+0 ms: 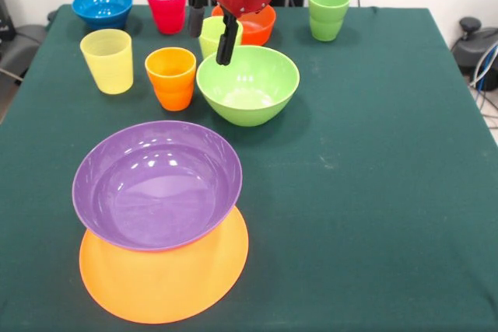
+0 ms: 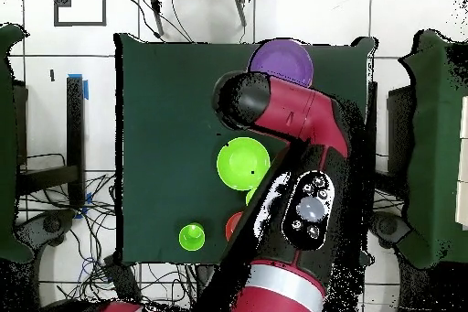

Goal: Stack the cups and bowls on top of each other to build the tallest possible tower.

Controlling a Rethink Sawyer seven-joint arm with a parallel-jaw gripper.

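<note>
Tower base: wide glossy purple plastic bowl (image 1: 157,185) nested a little off-centre on the very large orange plastic plate (image 1: 163,274), at the table's camera-side edge in the front view; 2 pieces stacked so far. Medium lime-green plastic bowl (image 1: 248,83) at mid-table, well apart from the base, likely next to go on. Black-fingered gripper (image 1: 212,30) hanging high on its near side, 2 fingers parted and empty, a pale lime plastic cup (image 1: 212,34) just behind the bowl.

Best done by closing 1 finger inside and 1 outside the rim, lifting straight up clear of the orange plastic cup (image 1: 171,76) just beside, then lowering centred into the purple bowl.

Further back: yellow plastic cup (image 1: 107,60), red plastic cup (image 1: 166,5), small blue plastic bowl (image 1: 103,6), small orange-red plastic bowl (image 1: 257,26), darker green plastic cup (image 1: 328,12). All on dark green tablecloth (image 1: 373,161).
</note>
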